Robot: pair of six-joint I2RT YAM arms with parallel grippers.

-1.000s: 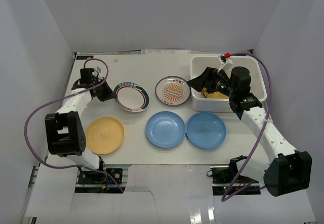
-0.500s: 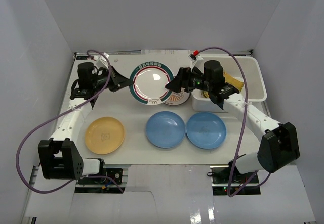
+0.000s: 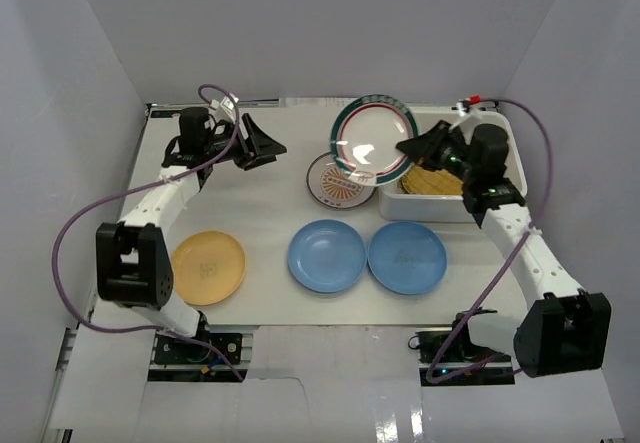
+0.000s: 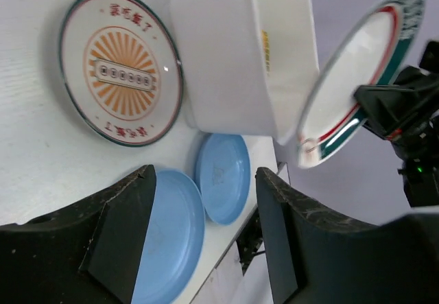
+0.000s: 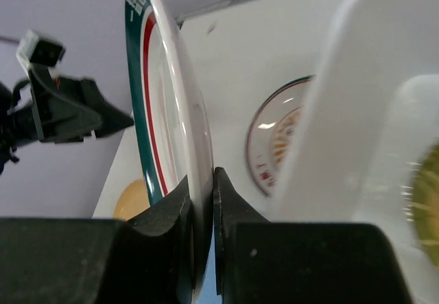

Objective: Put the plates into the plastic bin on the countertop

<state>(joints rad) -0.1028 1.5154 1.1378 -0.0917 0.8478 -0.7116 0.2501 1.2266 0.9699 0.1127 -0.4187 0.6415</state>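
The slim white-shelled left arm (image 3: pixel 150 205) and its twin right arm (image 3: pixel 530 258) carry bulky matte-black joint housings. A glossy purple cable (image 3: pixel 57 248) loops along each. The left gripper (image 4: pixel 206 173) has thick black wedge-shaped fingers (image 4: pixel 110 242), and a tiny green light (image 4: pixel 418 169) dots the right arm.

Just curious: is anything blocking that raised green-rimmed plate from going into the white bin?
Nothing visible does. The right gripper holds the plate tilted by the left edge of the bin; only yellow plates lie inside.
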